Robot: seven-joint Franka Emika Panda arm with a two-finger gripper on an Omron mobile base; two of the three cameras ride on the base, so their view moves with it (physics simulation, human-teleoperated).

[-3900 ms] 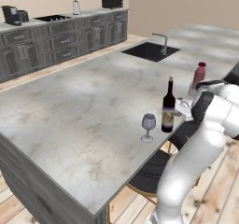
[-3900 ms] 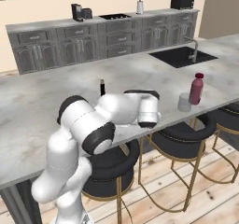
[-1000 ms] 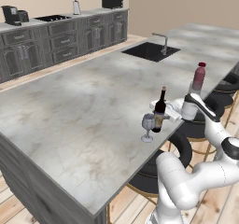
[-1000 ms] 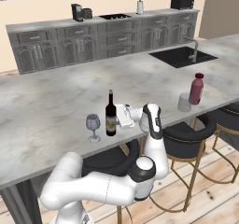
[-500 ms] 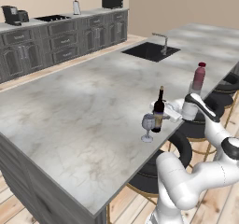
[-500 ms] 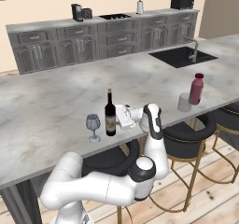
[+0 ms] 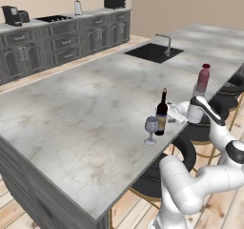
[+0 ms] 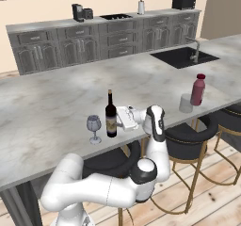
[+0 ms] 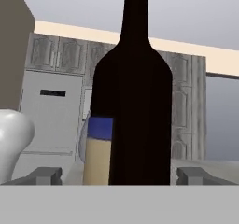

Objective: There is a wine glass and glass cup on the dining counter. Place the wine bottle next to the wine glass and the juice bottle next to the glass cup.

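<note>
The dark wine bottle point(image 7: 162, 114) point(image 8: 111, 115) stands upright on the dining counter point(image 7: 86, 109), close to the right of the stemmed wine glass point(image 7: 151, 128) point(image 8: 93, 125). My gripper point(image 7: 168, 116) point(image 8: 122, 118) is at the bottle's lower body, open. In the hand view the bottle point(image 9: 135, 101) sits between the fingertips point(image 9: 46, 175) with a gap on each side. Farther right along the counter edge, the pinkish-red juice bottle point(image 7: 203, 78) point(image 8: 197, 89) stands right beside the short glass cup point(image 8: 186, 103).
A black sink point(image 7: 153, 52) with a faucet point(image 7: 167, 42) is set into the far part of the island. Dark bar stools point(image 8: 188, 135) line the near edge under my arm. The wall counter point(image 8: 103, 36) holds a coffee maker and a toaster.
The jaws have spread apart and let go of the wine bottle. The bottle stays upright in the same spot beside the wine glass.
</note>
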